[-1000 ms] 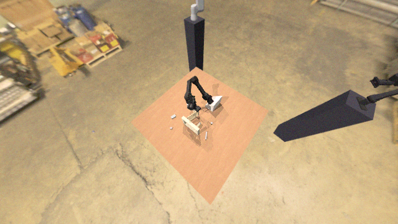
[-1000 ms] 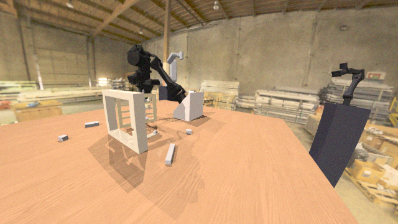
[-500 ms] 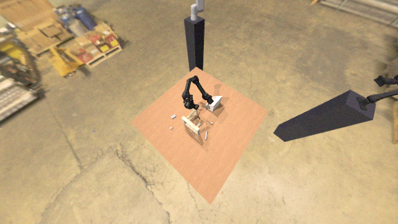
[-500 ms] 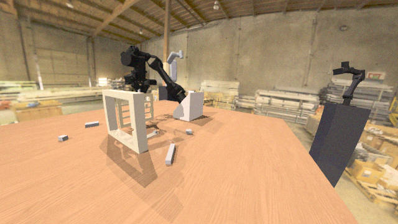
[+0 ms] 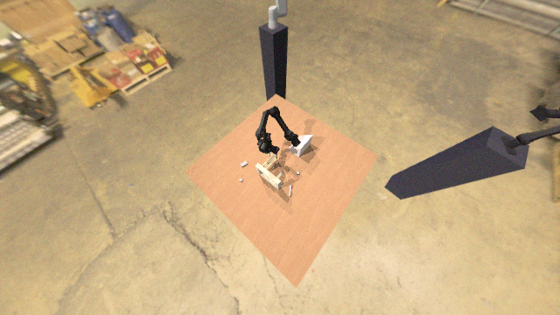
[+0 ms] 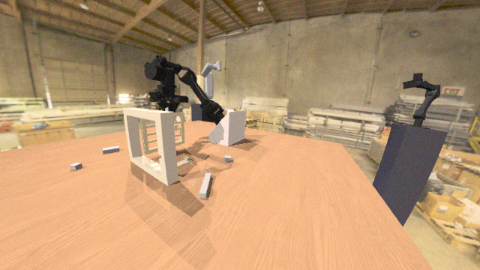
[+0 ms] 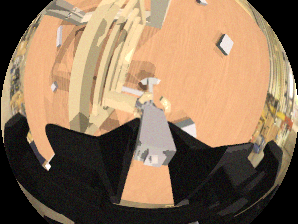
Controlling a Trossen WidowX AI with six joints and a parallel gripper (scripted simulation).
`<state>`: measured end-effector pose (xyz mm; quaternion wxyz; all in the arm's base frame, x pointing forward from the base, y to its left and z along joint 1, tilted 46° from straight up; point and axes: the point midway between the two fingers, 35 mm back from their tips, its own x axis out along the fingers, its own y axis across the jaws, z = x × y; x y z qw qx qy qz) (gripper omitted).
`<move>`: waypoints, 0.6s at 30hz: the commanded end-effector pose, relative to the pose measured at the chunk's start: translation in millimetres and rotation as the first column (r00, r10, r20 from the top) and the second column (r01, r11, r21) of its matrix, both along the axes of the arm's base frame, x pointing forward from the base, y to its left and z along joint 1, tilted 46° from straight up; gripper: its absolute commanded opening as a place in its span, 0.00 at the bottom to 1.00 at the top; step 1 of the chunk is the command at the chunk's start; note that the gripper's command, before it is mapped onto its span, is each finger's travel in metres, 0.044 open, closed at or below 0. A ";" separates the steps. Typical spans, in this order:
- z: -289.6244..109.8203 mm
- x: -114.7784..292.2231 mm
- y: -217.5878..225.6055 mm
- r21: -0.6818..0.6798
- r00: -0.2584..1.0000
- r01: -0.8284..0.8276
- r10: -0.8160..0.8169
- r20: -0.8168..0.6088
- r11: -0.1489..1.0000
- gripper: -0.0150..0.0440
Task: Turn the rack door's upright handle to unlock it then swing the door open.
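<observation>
My arm bends high, its gripper closed on a grip

My black arm [image 5: 283, 123] [image 6: 196, 88] rises at a slant from its base to a high elbow, then folds over toward the wrist. From there I have the gripper [image 5: 275, 150] [image 7: 152, 123] angled downward, its two dark fingers standing partly apart, one on each side of what they grasp.

My arm [image 5: 283, 124] [image 6: 197, 90]: matte black all over, slim angular links, chunky rounded joints. Gripper [image 7: 152, 123]: black, broad, angular fingers.
</observation>
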<state>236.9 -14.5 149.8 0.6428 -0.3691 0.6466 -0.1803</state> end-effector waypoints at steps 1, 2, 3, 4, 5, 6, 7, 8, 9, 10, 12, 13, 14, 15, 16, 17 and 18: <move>0.8 0.4 -0.5 -0.005 1.000 -0.007 0.007 -0.004 1.000 0.45; 0.8 0.4 -0.5 -0.005 1.000 -0.007 0.007 -0.004 1.000 0.49; 0.8 0.4 -0.5 -0.005 1.000 -0.007 0.007 -0.004 1.000 0.53; 0.8 0.4 -0.5 -0.005 1.000 -0.007 0.007 -0.004 1.000 0.58; 0.8 0.4 -0.5 -0.005 1.000 -0.007 0.007 -0.004 1.000 0.62; 0.8 0.4 -0.5 -0.005 1.000 -0.007 0.007 -0.004 1.000 0.67; 0.8 0.4 -0.5 -0.005 1.000 -0.007 0.007 -0.004 1.000 0.71; 0.8 0.4 -0.5 -0.005 1.000 -0.007 0.007 -0.004 1.000 0.73; 1.0 0.4 -0.3 -0.004 1.000 -0.008 0.008 -0.004 1.000 0.73; 1.6 0.4 0.4 -0.003 1.000 -0.010 0.010 -0.003 1.000 0.73; 3.8 0.3 2.7 0.000 1.000 -0.019 0.019 -0.002 1.000 0.73; 5.1 0.2 4.0 0.001 1.000 -0.024 0.024 -0.002 1.000 0.73; 6.3 0.1 5.3 0.003 1.000 -0.029 0.029 -0.001 1.000 0.73; 7.5 0.0 6.6 0.005 0.999 -0.034 0.034 -0.001 0.999 0.73; 8.7 -0.1 7.8 0.006 0.999 -0.039 0.039 0.000 0.999 0.73; 10.0 -0.3 9.1 0.008 0.999 -0.044 0.044 0.001 0.999 0.73; 11.2 -0.4 10.4 0.010 0.999 -0.049 0.049 0.001 0.999 0.73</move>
